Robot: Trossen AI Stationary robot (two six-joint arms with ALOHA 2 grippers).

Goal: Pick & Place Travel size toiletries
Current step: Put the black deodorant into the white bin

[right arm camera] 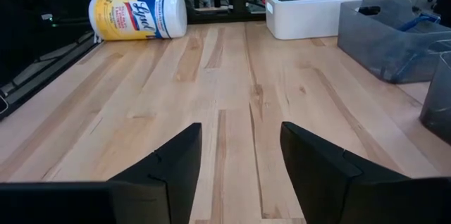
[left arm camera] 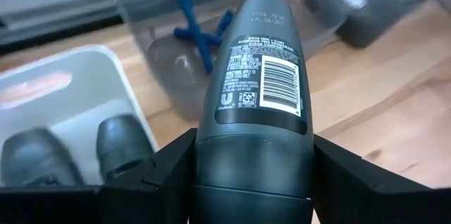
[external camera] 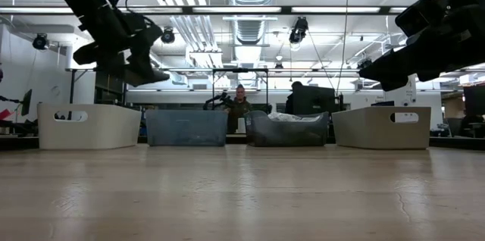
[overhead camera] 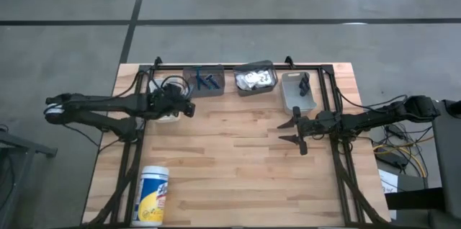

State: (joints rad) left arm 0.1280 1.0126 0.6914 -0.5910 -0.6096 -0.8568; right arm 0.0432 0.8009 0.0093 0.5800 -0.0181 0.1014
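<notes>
My left gripper (overhead camera: 186, 108) hovers by the white bin (overhead camera: 167, 116) near the table's far left and is shut on a dark grey oblong tube (left arm camera: 257, 76) with a printed label. Two more grey tubes (left arm camera: 123, 146) lie in that white bin (left arm camera: 77, 90). Blue sticks (left arm camera: 197, 30) lie in a clear bin (overhead camera: 204, 80). White packets (overhead camera: 256, 78) fill the bin beside it, and black pieces (overhead camera: 303, 83) sit in the grey bin (overhead camera: 297, 92). My right gripper (overhead camera: 292, 132) hangs open above bare table (right arm camera: 239, 146), near the grey bin. My left gripper pinches the dark grey tube by its wider end (left arm camera: 250, 175), one finger (left arm camera: 173, 175) on each side. The tube runs along the fingers and sticks out forward past them, rounded end (left arm camera: 266, 9) foremost. It is lifted clear of the table and the bins.
A tall white canister with a blue-and-yellow label (overhead camera: 153, 194) lies on its side at the near left. Four bins (external camera: 186, 127) stand in a row along the far edge. Bare wood spans the table's middle (overhead camera: 238, 157). A person (external camera: 239, 104) is in the room beyond.
</notes>
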